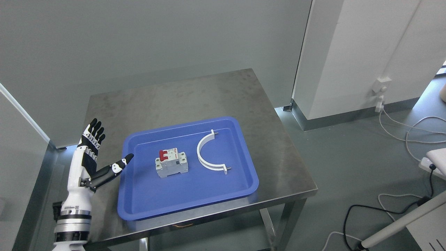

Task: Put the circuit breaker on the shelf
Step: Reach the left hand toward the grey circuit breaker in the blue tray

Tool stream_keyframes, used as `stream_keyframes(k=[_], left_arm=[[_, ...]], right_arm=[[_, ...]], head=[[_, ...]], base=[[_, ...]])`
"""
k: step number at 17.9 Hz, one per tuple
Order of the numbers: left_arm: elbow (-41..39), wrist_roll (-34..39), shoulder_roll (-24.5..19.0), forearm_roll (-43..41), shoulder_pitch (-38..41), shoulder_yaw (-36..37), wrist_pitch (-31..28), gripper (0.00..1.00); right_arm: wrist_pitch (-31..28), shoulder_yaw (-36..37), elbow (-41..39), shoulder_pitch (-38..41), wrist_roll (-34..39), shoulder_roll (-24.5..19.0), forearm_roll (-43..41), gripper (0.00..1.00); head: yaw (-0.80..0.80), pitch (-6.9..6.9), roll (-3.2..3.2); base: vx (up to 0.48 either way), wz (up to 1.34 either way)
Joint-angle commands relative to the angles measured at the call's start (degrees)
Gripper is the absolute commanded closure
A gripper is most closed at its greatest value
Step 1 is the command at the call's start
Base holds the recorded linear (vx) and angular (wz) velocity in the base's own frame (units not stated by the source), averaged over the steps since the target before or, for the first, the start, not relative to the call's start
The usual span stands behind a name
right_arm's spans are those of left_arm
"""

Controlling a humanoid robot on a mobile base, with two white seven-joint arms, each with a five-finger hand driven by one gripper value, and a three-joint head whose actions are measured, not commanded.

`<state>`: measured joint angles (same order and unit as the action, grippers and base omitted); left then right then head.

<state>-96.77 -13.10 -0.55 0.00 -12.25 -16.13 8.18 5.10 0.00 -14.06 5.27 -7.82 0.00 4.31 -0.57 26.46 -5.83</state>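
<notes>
So over on the far left, the robot's white-and-black left hand (93, 157) is sticking up from the bottom corner, palm flat and upright. Its four fingers (94, 134) are pointing straight up, held loosely together and curling around nothing, while the black thumb (116, 167) is jutting out sideways to the right. It's gripping nothing at all, just hanging open beside the table edge.

The thumb tip is reaching over the left rim of the shallow blue plastic tray (181, 205), which is sitting on the brushed stainless steel table (174, 94). I can't tell whether the thumb is actually touching the rim or only hovering above it.

Off to the right of the thumb, a little way out past its tip, the small white boxy circuit breaker with red switch levers (171, 162) is lying inside the tray, roughly in its left-middle part. It's resting on the tray floor, apart from the hand, with bare blue tray between them. The red levers are sitting at its far-left corner, the side closer to the hand.

Further right again, beyond the breaker from the hand's side, a white half-round plastic clamp with small pins at both ends (205, 153) is lying flat in the same tray. It's near the breaker but not touching it, with its open side facing right.
</notes>
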Motion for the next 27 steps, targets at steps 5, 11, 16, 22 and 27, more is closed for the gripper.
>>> stream_keyframes(k=[5, 11, 16, 22, 27], left_arm=[[-0.2, -6.1, -8.0, 1.0, -1.6, -2.2, 1.0, 0.00], [-0.1, -22.1, -15.6, -0.6, -6.7, 6.1, -1.7, 0.02], [-0.3, -22.8, -18.3, -8.7, -9.5, 13.6, -11.0, 0.02], [-0.4, -29.7, -17.7, -12.9, -13.5, 17.9, -15.5, 0.03], [-0.3, -32.8, -18.0, -20.6, -15.6, 18.1, -19.2, 0.05]], right_arm=[[-9.6, -1.1, 0.0, 0.0, 0.0, 1.0, 0.0, 0.00], [-9.6, -1.1, 0.0, 0.0, 0.0, 1.0, 0.0, 0.00], [-9.6, -1.1, 0.0, 0.0, 0.0, 1.0, 0.0, 0.00], [-9.6, -1.1, 0.0, 0.0, 0.0, 1.0, 0.0, 0.00], [-9.6, -1.1, 0.0, 0.0, 0.0, 1.0, 0.0, 0.00]], head=[[0.00, 0.00, 0.00], [0.00, 0.00, 0.00], [0.00, 0.00, 0.00], [0.00, 0.00, 0.00], [0.00, 0.00, 0.00]], base=[[0.025, -0.02], [-0.015, 0.01], [-0.002, 0.00], [0.000, 0.00], [0.000, 0.00]])
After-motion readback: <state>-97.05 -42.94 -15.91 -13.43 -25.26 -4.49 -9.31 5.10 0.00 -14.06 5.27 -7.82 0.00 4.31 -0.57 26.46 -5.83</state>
